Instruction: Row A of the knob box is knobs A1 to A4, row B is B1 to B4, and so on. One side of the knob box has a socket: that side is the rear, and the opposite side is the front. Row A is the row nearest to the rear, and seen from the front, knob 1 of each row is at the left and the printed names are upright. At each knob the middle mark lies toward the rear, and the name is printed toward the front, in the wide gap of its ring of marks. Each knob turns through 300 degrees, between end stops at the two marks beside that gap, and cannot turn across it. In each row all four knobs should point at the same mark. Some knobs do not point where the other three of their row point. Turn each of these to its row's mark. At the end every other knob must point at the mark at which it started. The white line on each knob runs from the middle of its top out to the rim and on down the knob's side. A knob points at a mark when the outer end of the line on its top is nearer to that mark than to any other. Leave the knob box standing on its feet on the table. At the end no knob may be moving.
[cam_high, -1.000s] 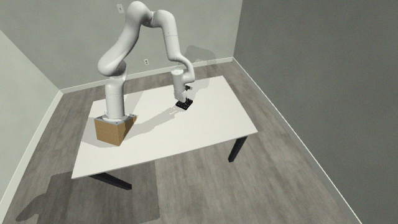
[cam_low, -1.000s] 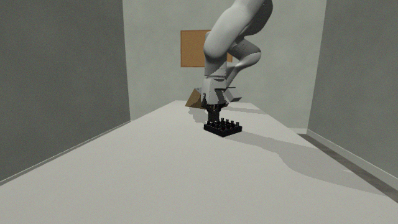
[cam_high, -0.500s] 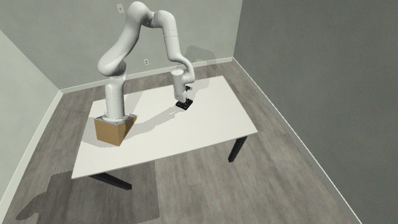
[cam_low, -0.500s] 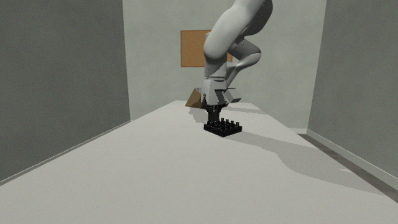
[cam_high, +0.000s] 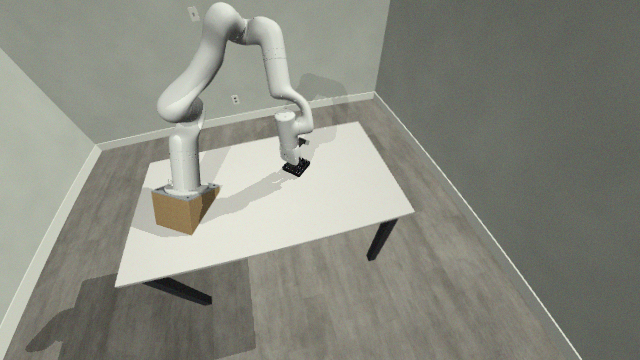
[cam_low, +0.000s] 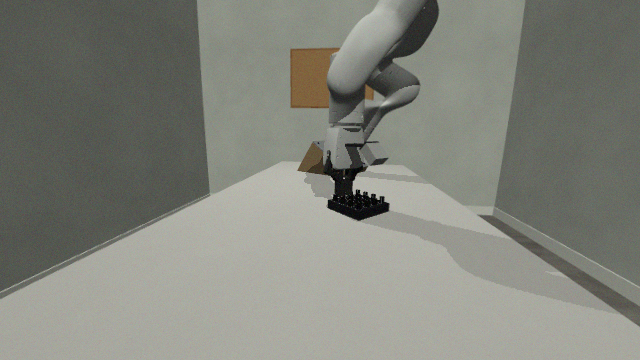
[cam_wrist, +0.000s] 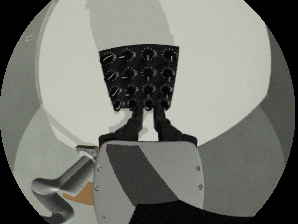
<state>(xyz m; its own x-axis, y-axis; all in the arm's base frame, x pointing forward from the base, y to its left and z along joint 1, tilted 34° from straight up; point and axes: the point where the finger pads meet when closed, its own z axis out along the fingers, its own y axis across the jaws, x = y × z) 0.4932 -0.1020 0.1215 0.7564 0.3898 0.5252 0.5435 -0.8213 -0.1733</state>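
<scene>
The black knob box (cam_high: 299, 173) (cam_low: 359, 213) (cam_wrist: 138, 48) stands flat on the table, with four columns of four knobs in the wrist view. There, white lines in the left column slant, those in the second column point mostly left, and several in the two right columns run up and down. Printed names are too small to read. My gripper (cam_low: 343, 192) (cam_wrist: 148, 105) points down at the box's near edge in the wrist view. Its fingers stand slightly apart, on either side of the nearest knob (cam_wrist: 148, 103) of the third column; no grip on it shows. The fingers partly hide neighbouring knobs.
The white table (cam_high: 310, 210) (cam_low: 250, 280) carries the box and the arm's wooden base block (cam_high: 172, 212). Neighbouring knobs stand close beside both fingers. The arm's shadow falls across the table.
</scene>
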